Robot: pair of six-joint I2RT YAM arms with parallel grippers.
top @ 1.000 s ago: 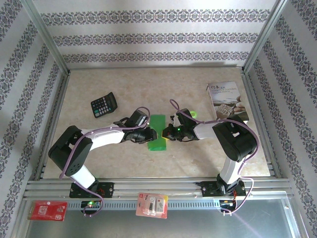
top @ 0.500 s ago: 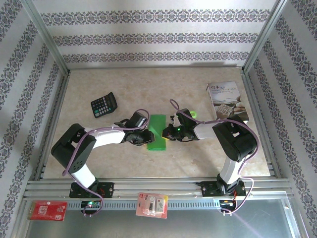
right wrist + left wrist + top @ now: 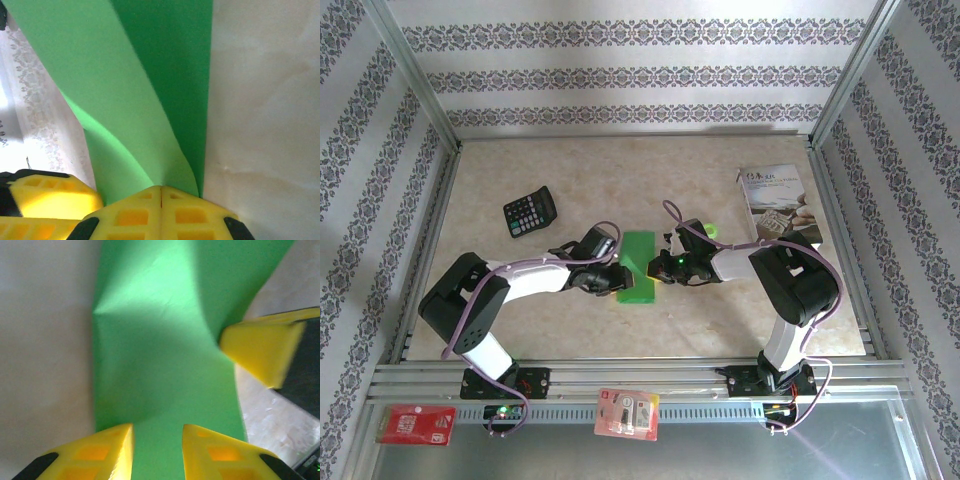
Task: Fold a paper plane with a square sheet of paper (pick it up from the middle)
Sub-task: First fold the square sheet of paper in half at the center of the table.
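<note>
The square sheet of paper (image 3: 640,250) is bright green and folded into a narrow strip in the middle of the table. My right gripper (image 3: 655,268) is shut on its right edge, and in the right wrist view a flap of the sheet (image 3: 125,90) curls up from the closed right gripper (image 3: 161,189). My left gripper (image 3: 617,276) is at the strip's left edge. Its fingers (image 3: 117,445) stand slightly apart, so the left gripper (image 3: 157,431) is open low over the sheet (image 3: 160,340). The paper plane is out of view.
A black calculator (image 3: 530,212) lies at the back left. A white booklet (image 3: 775,200) lies at the back right, with a small green disc (image 3: 710,230) beside the right arm. Two red packets (image 3: 417,424) (image 3: 628,413) rest on the front rail. Metal frame posts border the table.
My left arm has shifted a little and its gripper has come down a little at the strip's left edge. The right gripper has kept its hold and stayed in place.
</note>
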